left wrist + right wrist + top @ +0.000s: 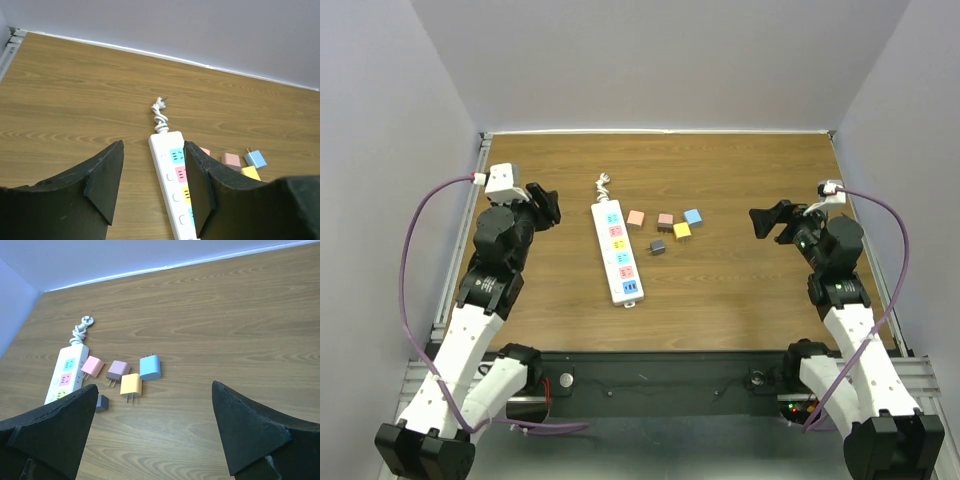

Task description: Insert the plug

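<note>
Plugs lie loose on the table (750,300), none in a socket: pink plug (636,218), mauve plug (665,221), blue plug (693,216), yellow plug (682,230) and grey plug (658,246), all just right of the power strip (617,252). We judge this to be the approach before the first pick. Our right gripper (762,224) hovers well apart from them, wide and empty. Our left gripper (550,207) hovers left of the strip, partly open, holding nothing. Next we must lower one gripper over one plug, grip its body with the prongs free, then line them up with a socket.
</note>
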Available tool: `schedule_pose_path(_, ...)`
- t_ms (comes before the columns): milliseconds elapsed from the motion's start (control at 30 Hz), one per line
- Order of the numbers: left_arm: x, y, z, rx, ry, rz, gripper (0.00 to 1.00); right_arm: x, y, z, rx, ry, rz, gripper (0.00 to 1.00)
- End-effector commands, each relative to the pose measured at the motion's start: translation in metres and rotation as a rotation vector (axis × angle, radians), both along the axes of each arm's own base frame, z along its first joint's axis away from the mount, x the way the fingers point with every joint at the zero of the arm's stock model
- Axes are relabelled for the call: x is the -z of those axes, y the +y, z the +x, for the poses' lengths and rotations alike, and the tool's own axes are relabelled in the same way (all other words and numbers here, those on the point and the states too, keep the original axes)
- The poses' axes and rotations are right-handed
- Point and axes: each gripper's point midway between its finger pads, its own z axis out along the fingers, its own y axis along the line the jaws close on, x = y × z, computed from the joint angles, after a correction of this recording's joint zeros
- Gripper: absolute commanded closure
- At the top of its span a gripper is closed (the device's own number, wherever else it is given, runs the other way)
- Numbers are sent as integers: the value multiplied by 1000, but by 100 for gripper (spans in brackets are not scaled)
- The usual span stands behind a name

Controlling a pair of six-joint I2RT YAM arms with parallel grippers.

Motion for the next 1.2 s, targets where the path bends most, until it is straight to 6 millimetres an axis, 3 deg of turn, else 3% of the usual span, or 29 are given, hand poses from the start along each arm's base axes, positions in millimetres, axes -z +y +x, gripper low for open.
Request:
schedule_pose_path(0,-18,-22,2,92,-89,-3,42,-20,2,0,-8,-57,-8,0)
schedule_pose_path(33,-18,-34,0,140,-98,5,46,-19,2,0,-11,-55,-7,0)
schedule_pose_path(67,-9,-46,3,185,-87,17,46,-18,3,1,-15,-49,-7,0)
schedule_pose_path(167,-11,-90,-2,352,-142,40,46,-17,7,2,-41,-42,-8,0)
schedule_pose_path(267,3,-141,-5,548,-156,138,41,-16,14,1,-82,-32,-4,0)
schedule_pose_path(300,17,-171,-8,637,-138,184,40,-14,15,2,-93,-23,-3,0)
schedule_pose_path(367,32,-196,-9,720,-121,244,40,-13,19,1,-116,-17,-2,0)
schedule_pose_path(400,50,-214,-7,769,-84,274,40,-11,20,2,-124,-10,-2,0)
schedule_pose_path(533,77,-250,-12,901,-81,309,40,-9,26,1,-162,-1,-2,0)
schedule_pose_path(767,143,-267,-6,988,36,395,41,-5,28,-1,-183,8,-6,0)
schedule_pose_path(967,179,-270,5,992,109,450,47,-4,32,0,-212,15,-6,0)
schedule_pose_path(1167,194,-268,14,976,125,496,47,-7,35,-2,-231,8,-6,0)
